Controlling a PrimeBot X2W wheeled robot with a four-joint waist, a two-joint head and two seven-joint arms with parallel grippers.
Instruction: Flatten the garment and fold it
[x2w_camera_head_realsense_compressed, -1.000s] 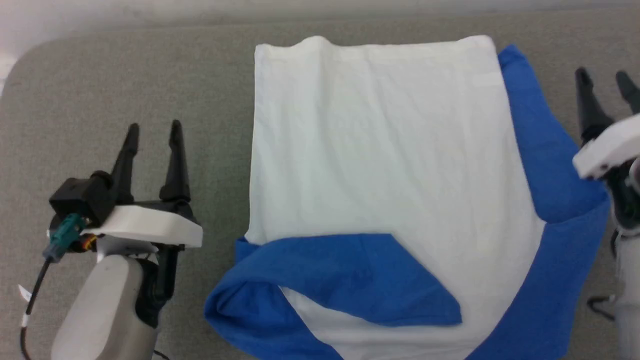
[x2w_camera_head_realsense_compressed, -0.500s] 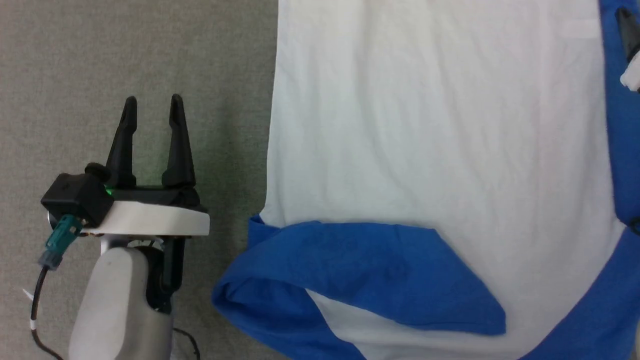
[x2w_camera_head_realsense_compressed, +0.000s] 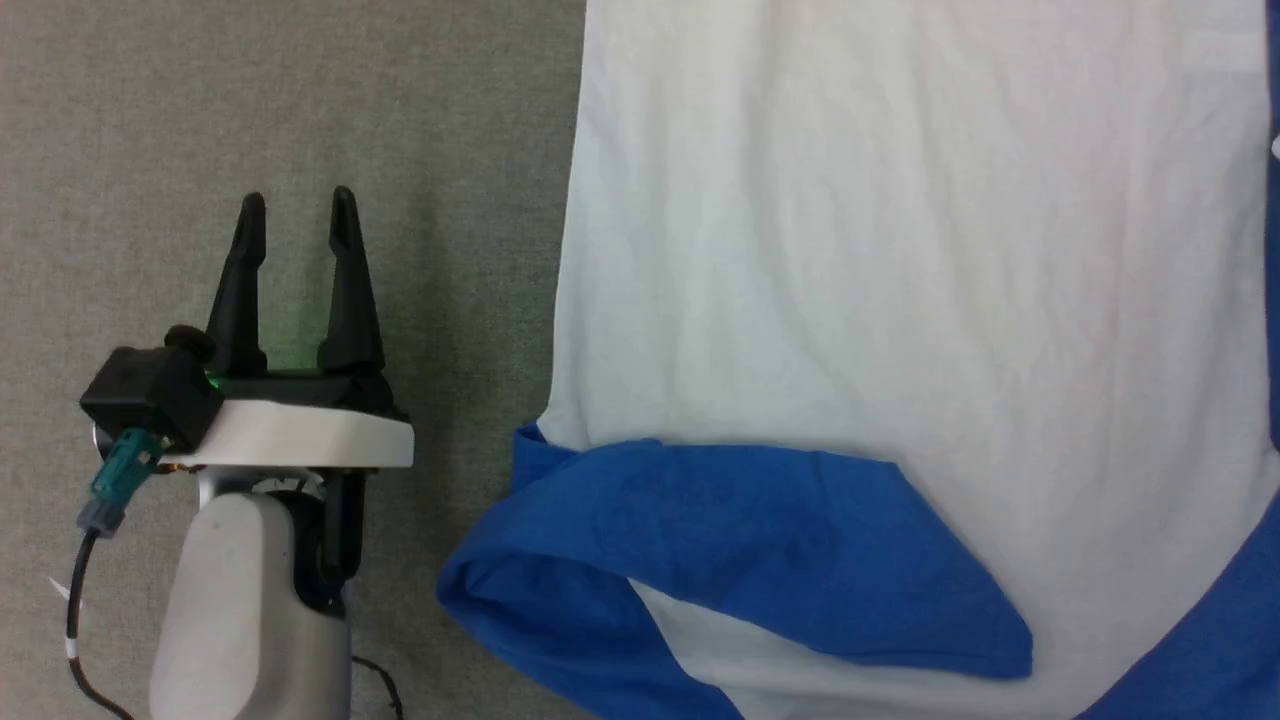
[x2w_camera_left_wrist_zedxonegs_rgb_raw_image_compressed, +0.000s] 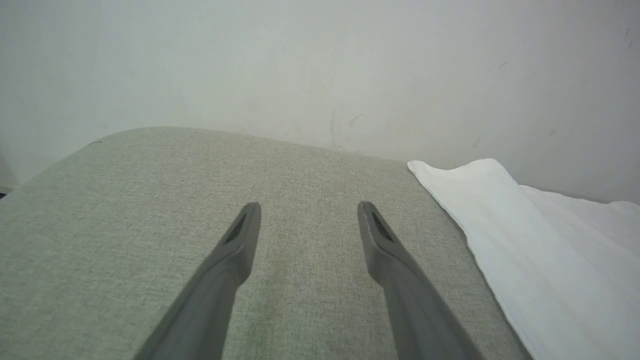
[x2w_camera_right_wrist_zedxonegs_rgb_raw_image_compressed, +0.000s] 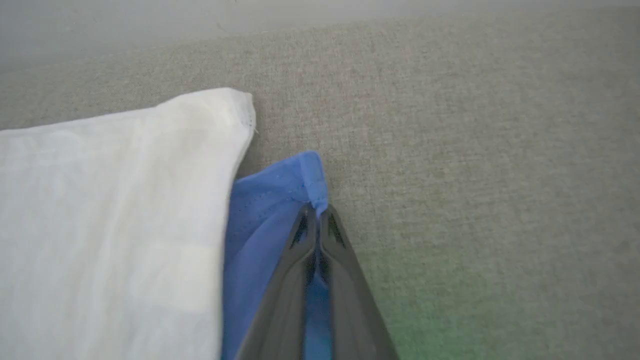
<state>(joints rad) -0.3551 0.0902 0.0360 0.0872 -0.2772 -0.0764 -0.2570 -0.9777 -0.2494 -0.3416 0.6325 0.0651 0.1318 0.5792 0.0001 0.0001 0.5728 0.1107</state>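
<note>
**Right pincer clamped on a blue sleeve end**

The garment (x2w_camera_head_realsense_compressed: 900, 250), one thin, softly creased shirt, lies spread on a padded surface (x2w_camera_head_realsense_compressed: 300, 100) of coarse grey-green weave. It has a white body and two royal-blue sleeves. One sleeve (x2w_camera_head_realsense_compressed: 780, 540) is folded across the near white panel, and the other sleeve (x2w_camera_head_realsense_compressed: 1230, 640) runs along the body's right edge. The right gripper (x2w_camera_right_wrist_zedxonegs_rgb_raw_image_compressed: 316, 212) has its two dark tapered fingers pressed together on what seems to be that sleeve's stitched cuff hem, beside the white hem corner. The left gripper (x2w_camera_head_realsense_compressed: 297, 197) hovers left of the shirt, its two fingers parted, holding nothing.
</note>
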